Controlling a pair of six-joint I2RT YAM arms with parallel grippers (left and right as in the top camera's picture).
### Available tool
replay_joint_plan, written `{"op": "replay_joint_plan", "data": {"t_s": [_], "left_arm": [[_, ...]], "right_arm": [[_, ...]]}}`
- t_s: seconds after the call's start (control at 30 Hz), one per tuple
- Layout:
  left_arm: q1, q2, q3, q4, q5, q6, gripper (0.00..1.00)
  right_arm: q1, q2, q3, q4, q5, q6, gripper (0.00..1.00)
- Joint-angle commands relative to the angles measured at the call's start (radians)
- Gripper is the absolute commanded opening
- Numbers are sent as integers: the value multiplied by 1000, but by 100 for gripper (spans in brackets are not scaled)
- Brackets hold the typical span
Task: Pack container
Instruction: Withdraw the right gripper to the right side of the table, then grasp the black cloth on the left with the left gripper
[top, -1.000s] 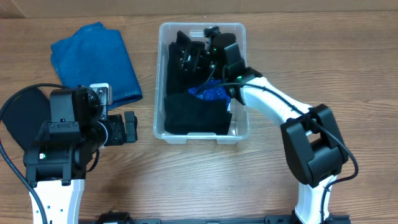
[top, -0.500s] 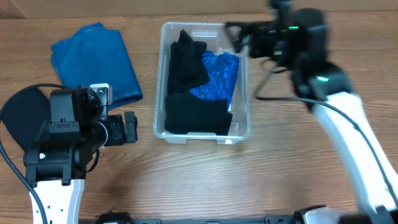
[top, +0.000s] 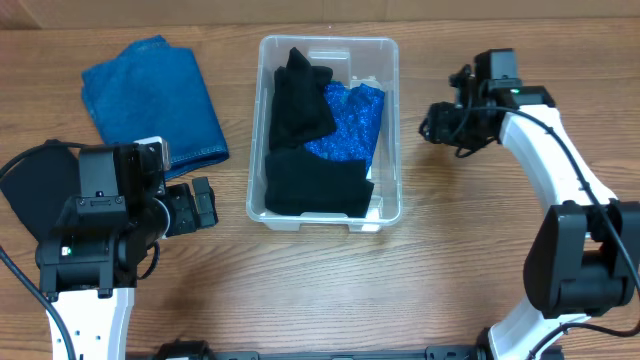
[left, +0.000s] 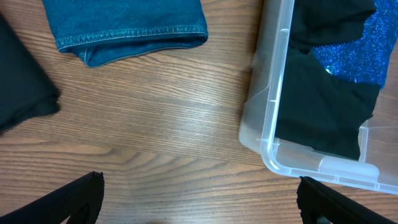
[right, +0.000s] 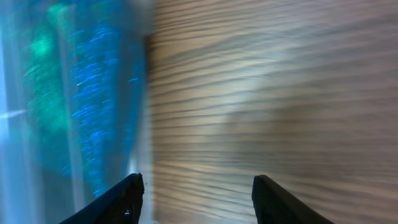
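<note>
On the wooden worktop (top: 300, 290), midway between the two arms: the clear rectangular plastic container (top: 392, 120), upright and open, with black folded garments (top: 300, 130) and a blue glittering cloth (top: 350, 125) inside. Left of it, well apart: a folded blue denim cloth (top: 150, 100), and a flat black cloth (top: 30, 190) partly hidden by the left arm.

As for the left claw (top: 205, 203): spread wide, holding nothing, near the container's left wall. As for the right claw (top: 432, 122): parted too and empty, outside the right wall; the background very blurred in the wrist view.

Probably next: fetching the denim cloth. To do it well:
- Bring the left claw over the hemmed edge and pinch all layers together.
- Lift higher than the rim, then lay flat over the black garments.
- Keep the right claw off the wall, so as not to push the container.

About writing: no brand or readable text anywhere. Only a pale patch (top: 374, 206) at the container's near right corner, too small to read.
</note>
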Motion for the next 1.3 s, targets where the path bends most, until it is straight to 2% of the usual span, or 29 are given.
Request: {"op": "replay_joint_plan", "data": {"t_s": [0.0, 0.2, 0.23, 0.27, 0.3, 0.37, 0.47, 0.5, 0.53, 0.63, 0.73, 0.83, 0.93, 1.0, 1.27], "left_arm": [[5, 3, 19, 2, -11, -15, 100], [5, 3, 19, -13, -13, -11, 100], [5, 3, 19, -16, -14, -11, 100], [6, 2, 20, -15, -16, -11, 100], [8, 0, 25, -18, -41, -12, 100], [47, -6, 63, -34, -60, -12, 100], [225, -2, 153, -49, -58, -28, 100], [358, 3, 181, -47, -50, -50, 100], [436, 9, 183, -38, -26, -53, 100], [761, 95, 183, -17, 144, -69, 100], [889, 208, 183, 1, 209, -68, 100], [916, 332, 183, 35, 119, -68, 100], [917, 471, 183, 127, 37, -64, 100], [929, 541, 183, 186, 35, -54, 100], [956, 862, 189, 384, 124, 111, 100]], "right_arm": [[37, -6, 3, 30, -154, -133, 63], [34, -6, 5, 69, -150, -119, 68], [33, -6, 5, 70, -101, -89, 81], [29, -7, 7, 64, 10, -8, 85], [8, -10, 18, 18, 221, 120, 89], [-49, -23, 25, -68, 322, 206, 94], [-130, -37, 25, -154, 315, 230, 95], [-153, -39, 25, -185, 291, 232, 95], [-160, -41, 25, -204, 293, 232, 95], [-197, -72, 25, -262, 302, 288, 97], [-284, -177, 25, -297, 291, 302, 99], [-374, -361, 25, -374, 289, 282, 100], [-393, -497, 25, -447, 290, 256, 100], [-393, -532, 25, -471, 290, 248, 100], [-393, -535, 25, -504, 290, 214, 100]]}}
